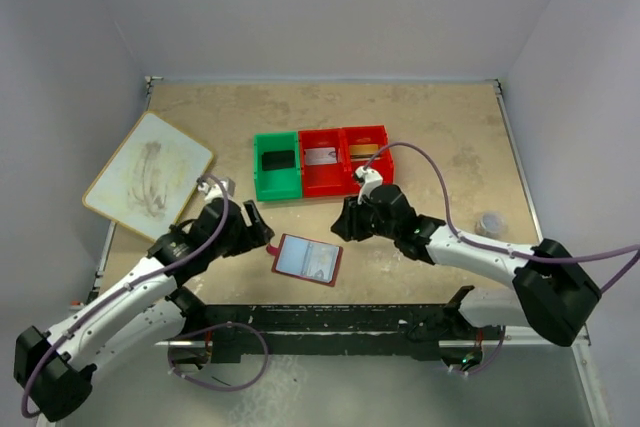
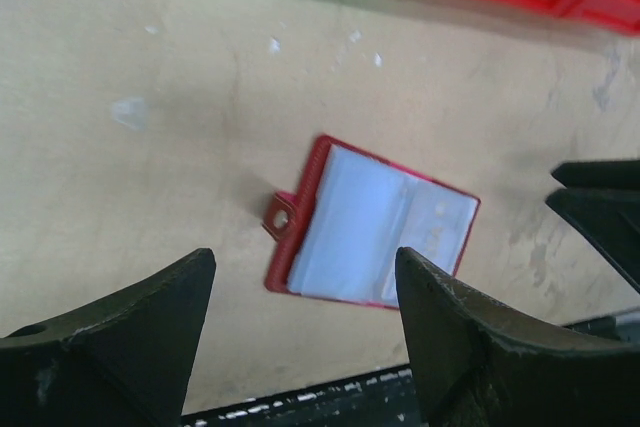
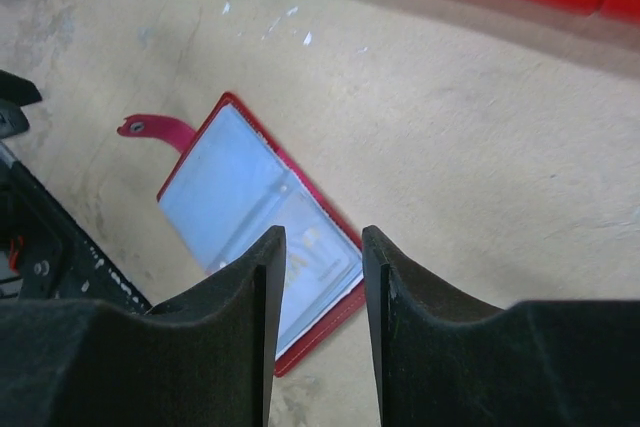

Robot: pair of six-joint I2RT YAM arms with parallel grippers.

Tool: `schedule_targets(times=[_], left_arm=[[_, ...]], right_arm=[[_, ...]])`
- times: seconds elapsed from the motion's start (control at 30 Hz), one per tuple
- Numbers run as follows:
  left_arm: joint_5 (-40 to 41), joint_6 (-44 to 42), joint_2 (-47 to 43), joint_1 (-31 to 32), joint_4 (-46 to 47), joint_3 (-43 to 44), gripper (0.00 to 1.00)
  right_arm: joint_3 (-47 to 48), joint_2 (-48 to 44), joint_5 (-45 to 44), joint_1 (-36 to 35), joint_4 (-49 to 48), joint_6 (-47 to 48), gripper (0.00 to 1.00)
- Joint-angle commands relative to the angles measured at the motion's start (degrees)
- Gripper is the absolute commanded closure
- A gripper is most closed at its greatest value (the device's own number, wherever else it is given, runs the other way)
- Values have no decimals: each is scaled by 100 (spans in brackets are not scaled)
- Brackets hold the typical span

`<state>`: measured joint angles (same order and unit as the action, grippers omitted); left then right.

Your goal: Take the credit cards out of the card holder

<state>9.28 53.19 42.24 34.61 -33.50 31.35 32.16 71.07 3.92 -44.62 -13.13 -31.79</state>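
The left gripper [image 1: 258,229] is spread wide, with nothing in it. Just beside it, the thin dark-red card holder [image 1: 308,260] lies open and flat on the speckled table [image 1: 450,147]. Its shiny clear sleeves look empty, but I can't be sure. Behind it, the plastic bin tray [image 1: 325,190] holds a black card [image 1: 276,160], a silver card [image 1: 320,157] and a gold card [image 1: 364,151]. So the job looks nearly done. The right gripper [image 3: 322,237] has a small gap and holds nothing.
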Motion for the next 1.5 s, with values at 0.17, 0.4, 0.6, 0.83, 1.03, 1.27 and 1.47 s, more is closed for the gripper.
schedule_targets(times=[0.17,0.4,0.6,0.83,1.03,1.27,1.47], left_arm=[[650,816,636,1293,769,-160,33],[664,867,894,1442,875,-344,36],[629,867,1008,1450,979,-481,37],[377,792,1215,1452,1370,-656,37],[359,737,1483,1461,1554,-693,39],[330,661,1725,1459,1760,-780,40],[221,676,1828,1460,2055,-960,43]], right_arm=[[-337,383,616,-201,-631,-899,61],[-497,494,812,-231,-820,-1002,62],[-499,662,745,-240,-802,-1140,63],[-599,802,704,-248,-935,-1267,64],[-731,1046,857,-249,-1330,-1386,65],[-680,1026,803,-249,-1287,-1409,65],[-665,1011,804,-256,-1266,-1455,65]])
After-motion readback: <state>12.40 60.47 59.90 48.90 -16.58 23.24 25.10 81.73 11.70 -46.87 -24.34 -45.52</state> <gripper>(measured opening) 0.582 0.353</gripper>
